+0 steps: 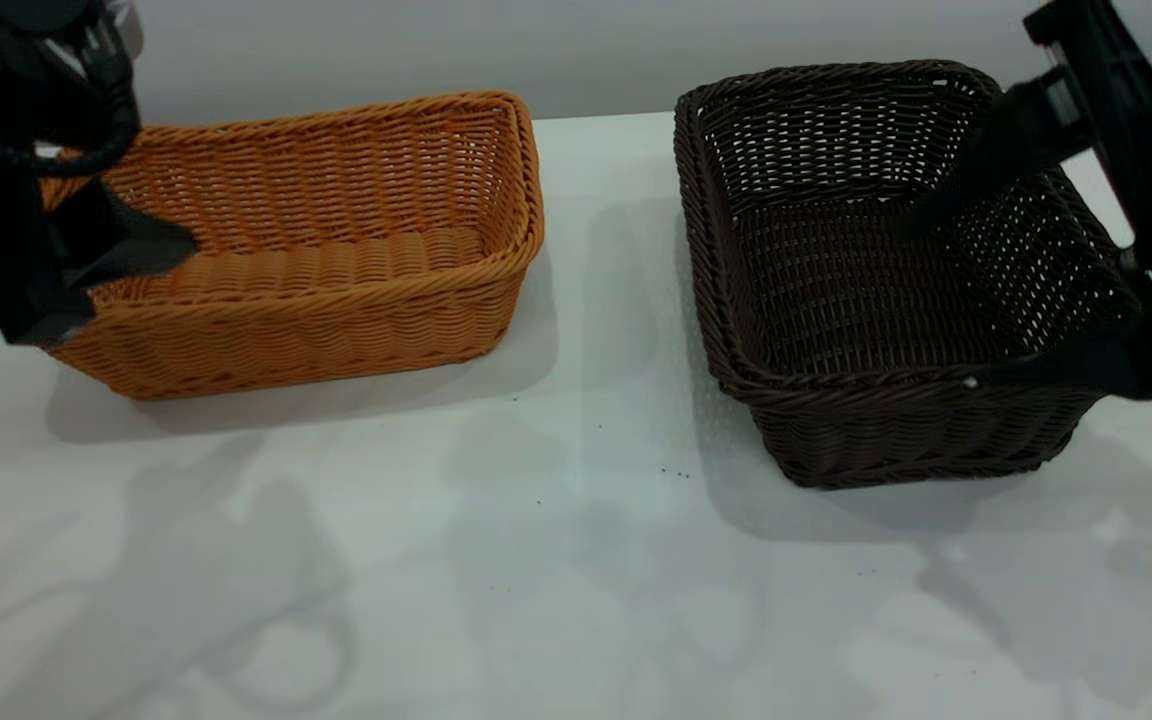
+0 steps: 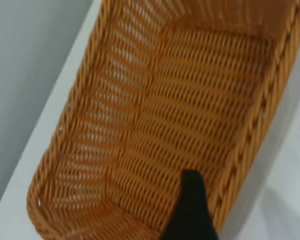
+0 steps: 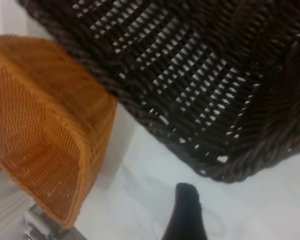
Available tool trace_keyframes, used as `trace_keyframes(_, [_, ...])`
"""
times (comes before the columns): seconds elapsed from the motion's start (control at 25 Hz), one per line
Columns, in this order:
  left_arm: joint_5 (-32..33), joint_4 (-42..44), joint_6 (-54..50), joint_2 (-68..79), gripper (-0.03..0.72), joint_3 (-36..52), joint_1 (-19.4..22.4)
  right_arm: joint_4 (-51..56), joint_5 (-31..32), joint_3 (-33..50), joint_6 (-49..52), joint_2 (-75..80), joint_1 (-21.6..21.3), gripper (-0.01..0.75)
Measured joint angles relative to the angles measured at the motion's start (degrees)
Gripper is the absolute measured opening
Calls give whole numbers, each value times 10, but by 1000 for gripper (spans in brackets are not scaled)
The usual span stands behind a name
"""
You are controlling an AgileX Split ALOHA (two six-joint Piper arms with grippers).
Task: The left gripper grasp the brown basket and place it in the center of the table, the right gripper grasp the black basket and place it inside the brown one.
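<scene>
The brown basket (image 1: 336, 250) stands on the table (image 1: 576, 560) at the back left; its inside fills the left wrist view (image 2: 180, 100). My left gripper (image 1: 121, 285) is open at the basket's left end, both fingers still above the rim. One of its fingers (image 2: 192, 210) shows over the basket floor by the rim. The black basket (image 1: 876, 280) stands at the back right. My right gripper (image 1: 946, 300) is wide open over its right side, both fingers still above the rim. In the right wrist view one of its fingers (image 3: 187, 215) is over bare table beside the black basket (image 3: 215, 75).
A strip of bare table separates the two baskets, and the whole front half of the table is bare white with a few dark specks (image 1: 681, 473). The brown basket also shows in the right wrist view (image 3: 45, 125). A grey wall runs behind the table.
</scene>
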Motion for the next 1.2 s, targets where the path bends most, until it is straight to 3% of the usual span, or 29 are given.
trace_keyframes(0.32, [-1, -1, -1, 0, 512, 0, -1, 52, -45, 0, 9, 39, 56, 535])
trace_keyframes(0.64, [0, -3, -2, 0, 512, 0, -1, 98, -83, -1, -14, 84, 57, 535])
trace_keyframes(1.2, [1, -6, -21, 0, 512, 0, -1, 135, -94, -70, -52, 199, 57, 530])
